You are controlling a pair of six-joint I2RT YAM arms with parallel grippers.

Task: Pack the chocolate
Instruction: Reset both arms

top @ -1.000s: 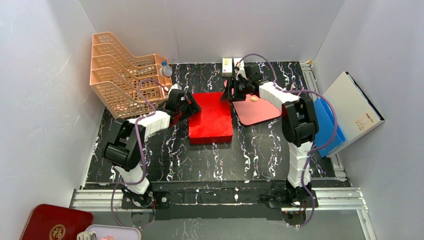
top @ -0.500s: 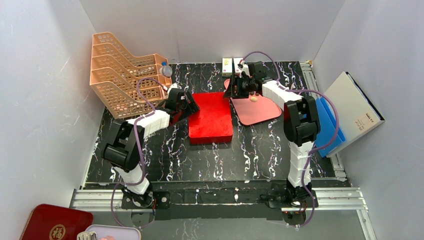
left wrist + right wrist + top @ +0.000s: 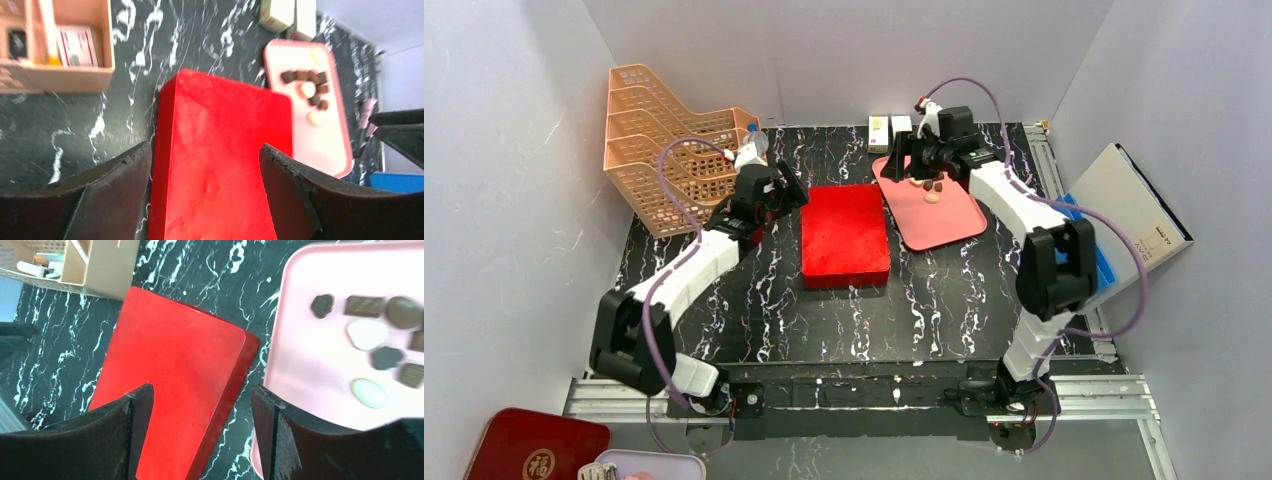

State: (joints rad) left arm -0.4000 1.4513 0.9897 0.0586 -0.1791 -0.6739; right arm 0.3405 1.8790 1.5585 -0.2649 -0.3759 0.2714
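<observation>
You will find a red box [image 3: 845, 236] at table centre, a pink tray [image 3: 944, 225] at its 2 o'clock, a peach file rack [image 3: 649, 140] at 10, and two small cartons [image 3: 879, 131] at 12.

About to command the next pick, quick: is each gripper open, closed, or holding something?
Left gripper: open, holding nothing.
Right gripper: open, holding nothing; the chocolate lies on the pink tray.

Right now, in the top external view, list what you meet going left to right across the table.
Orange file rack → red box → pink tray → white folder leaning by the right wall.
</observation>
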